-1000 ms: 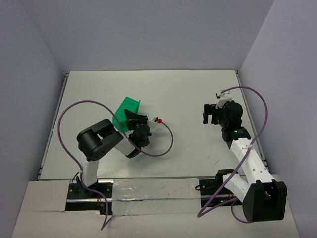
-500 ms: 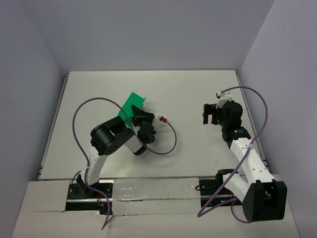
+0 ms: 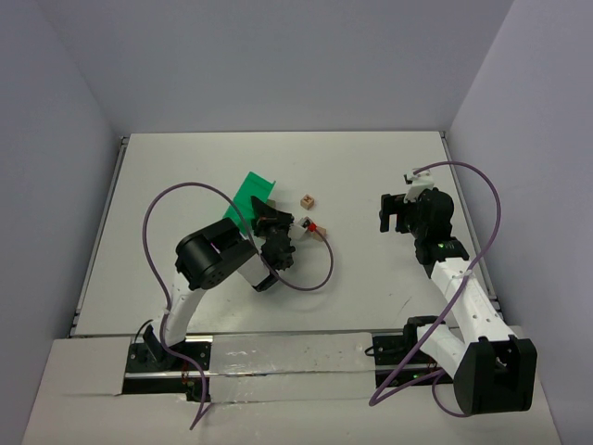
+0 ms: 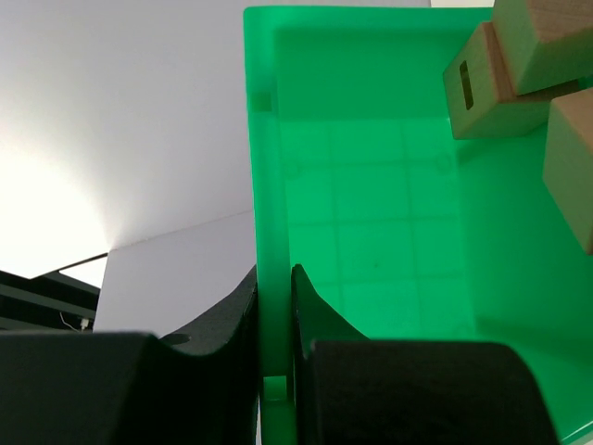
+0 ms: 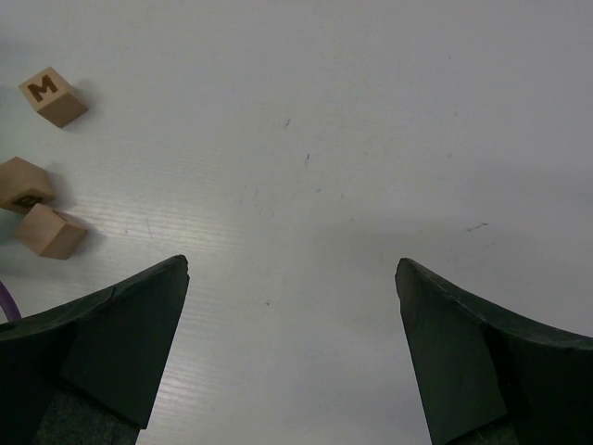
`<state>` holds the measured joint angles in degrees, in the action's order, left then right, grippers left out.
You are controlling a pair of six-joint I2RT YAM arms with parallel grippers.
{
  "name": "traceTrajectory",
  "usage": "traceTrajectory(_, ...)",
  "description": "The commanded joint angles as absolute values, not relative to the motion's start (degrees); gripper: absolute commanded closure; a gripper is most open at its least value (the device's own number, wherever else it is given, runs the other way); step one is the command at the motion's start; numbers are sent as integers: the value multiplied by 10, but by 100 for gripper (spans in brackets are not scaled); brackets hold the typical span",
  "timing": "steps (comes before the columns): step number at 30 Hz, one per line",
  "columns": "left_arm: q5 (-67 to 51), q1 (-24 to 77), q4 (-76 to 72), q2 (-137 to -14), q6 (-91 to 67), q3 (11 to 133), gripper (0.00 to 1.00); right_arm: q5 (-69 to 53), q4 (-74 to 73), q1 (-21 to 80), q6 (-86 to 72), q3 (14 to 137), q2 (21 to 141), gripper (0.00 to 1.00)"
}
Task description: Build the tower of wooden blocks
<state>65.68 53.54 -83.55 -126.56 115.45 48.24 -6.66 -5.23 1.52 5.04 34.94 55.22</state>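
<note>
Three wooden blocks [image 5: 51, 232] lie loose near the middle of the worktop [image 3: 371, 167]. Two sit just beside each other, and a block with a dark M [image 5: 53, 95] on its top face rests a little apart from them, nearer the far edge. Just to the left of these blocks is a green bin [image 3: 250, 193], tilted so that its open side faces the loose blocks. I cannot tell whether any part of it touches the worktop. The left arm [image 3: 208, 264] reaches up to the bin, and the left jaws are closed tight on one of its thin side walls, one finger inside and one outside. From the left wrist camera, more wooden blocks [image 4: 482, 88] are seen inside the bin, bunched against each other in one far corner, one of them showing a dark mark on a side face. The right arm [image 3: 463, 292] stands over towards the right edge of the worktop. The right jaws are spread wide with nothing between them, pointing down at bare worktop well to the right of the loose blocks.
</note>
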Motion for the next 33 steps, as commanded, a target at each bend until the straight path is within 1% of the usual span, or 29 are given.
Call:
traceTrajectory(1,648,538,-1065,-1283,1224,467,100,-63,-40,18,53,376,551,0)
traceTrajectory(7,646,532,-1066,-1268,1241,465,100,-63,-43,18,52,375,545,0)
traceTrajectory(13,637,484,-1066,-1219,1270,439,100,-65,-44,18,55,370,529,0)
traceTrajectory(20,639,539,-1067,-1240,1280,468,100,-70,-47,18,48,378,541,0)
traceTrajectory(26,631,490,-1066,-1216,1285,438,100,-70,-44,18,49,375,540,0)
traceTrajectory(31,633,524,-1067,-1256,1297,467,100,-72,-45,18,49,381,549,0)
traceTrajectory(33,633,521,-1067,-1260,1300,479,100,-69,-46,18,55,375,545,0)
